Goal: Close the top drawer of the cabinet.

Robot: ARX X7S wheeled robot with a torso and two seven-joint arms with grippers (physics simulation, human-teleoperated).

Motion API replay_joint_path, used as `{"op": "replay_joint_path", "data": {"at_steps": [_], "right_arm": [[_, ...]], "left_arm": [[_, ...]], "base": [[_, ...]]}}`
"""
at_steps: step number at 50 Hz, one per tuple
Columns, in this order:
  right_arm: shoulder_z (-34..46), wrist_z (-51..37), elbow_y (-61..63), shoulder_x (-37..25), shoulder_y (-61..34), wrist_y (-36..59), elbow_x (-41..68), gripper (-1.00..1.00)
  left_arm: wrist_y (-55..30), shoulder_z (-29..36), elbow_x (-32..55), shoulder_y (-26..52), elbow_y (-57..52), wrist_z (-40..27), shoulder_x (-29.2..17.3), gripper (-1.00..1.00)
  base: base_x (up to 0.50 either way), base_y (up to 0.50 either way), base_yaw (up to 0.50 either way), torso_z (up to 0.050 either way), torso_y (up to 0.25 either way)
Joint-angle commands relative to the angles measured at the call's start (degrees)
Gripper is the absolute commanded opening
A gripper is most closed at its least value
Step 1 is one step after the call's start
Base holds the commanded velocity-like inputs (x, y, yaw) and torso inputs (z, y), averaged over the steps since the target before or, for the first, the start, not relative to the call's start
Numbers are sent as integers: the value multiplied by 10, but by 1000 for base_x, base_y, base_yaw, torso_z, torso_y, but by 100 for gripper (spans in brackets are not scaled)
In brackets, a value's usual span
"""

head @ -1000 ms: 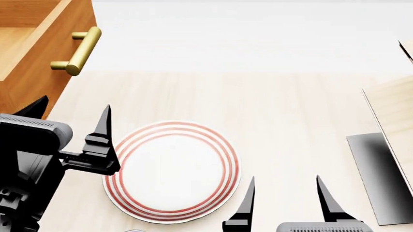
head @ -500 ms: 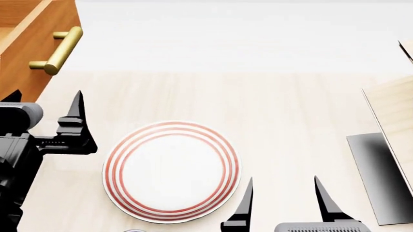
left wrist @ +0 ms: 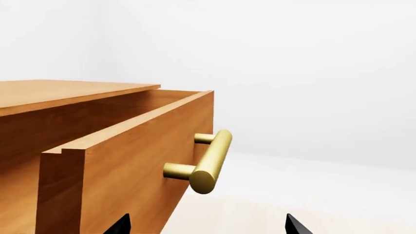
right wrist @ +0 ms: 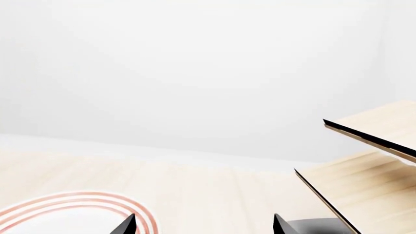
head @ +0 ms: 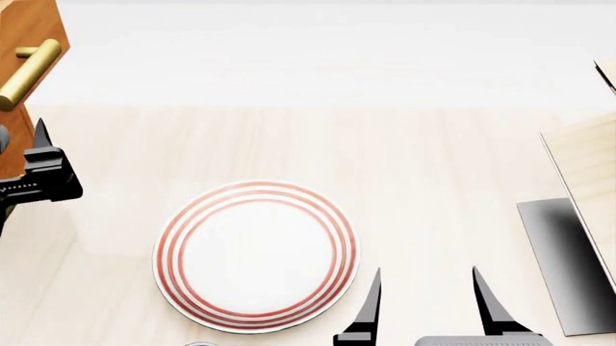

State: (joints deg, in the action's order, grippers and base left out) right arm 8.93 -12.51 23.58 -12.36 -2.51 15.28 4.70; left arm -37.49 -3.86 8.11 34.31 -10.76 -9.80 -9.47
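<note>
Brass handle (head: pixel 27 73) on the top drawer (left wrist: pixel 136 161) now sits at my far ten o'clock, drawer still pulled out. My left claw (head: pixel 39 173) has swung toward it, fingers wide; right claw (head: pixel 428 306) idles wide.

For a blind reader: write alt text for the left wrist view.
The top drawer stands pulled out of the cabinet, its brass handle facing the camera. The left gripper shows only two black fingertips, spread apart and empty.
</note>
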Motion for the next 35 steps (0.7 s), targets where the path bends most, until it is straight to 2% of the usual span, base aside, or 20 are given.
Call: {"op": "replay_joint_path", "data": {"at_steps": [1,27,28,35], "right_arm": [[5,-3,-5,-3,-1,-5,2,100],[17,-10,-8,-10,-3,-5,6,100],[16,-9,-10,-10,-1,-10,9,100],[18,-11,-10,-12,-1,-10,10,100]], "left_arm": [[19,3,96,29,57,-3,6,100],[32,-48,104,95,148,-50,1,100],[19,-64,119,101,144,-50,-3,100],[14,-65,124,100,138,-51,-5,100]], "base": [[14,0,-6,0,0],[2,0,-2,0,0],[0,0,0,0,0],[0,0,0,0,0]]}}
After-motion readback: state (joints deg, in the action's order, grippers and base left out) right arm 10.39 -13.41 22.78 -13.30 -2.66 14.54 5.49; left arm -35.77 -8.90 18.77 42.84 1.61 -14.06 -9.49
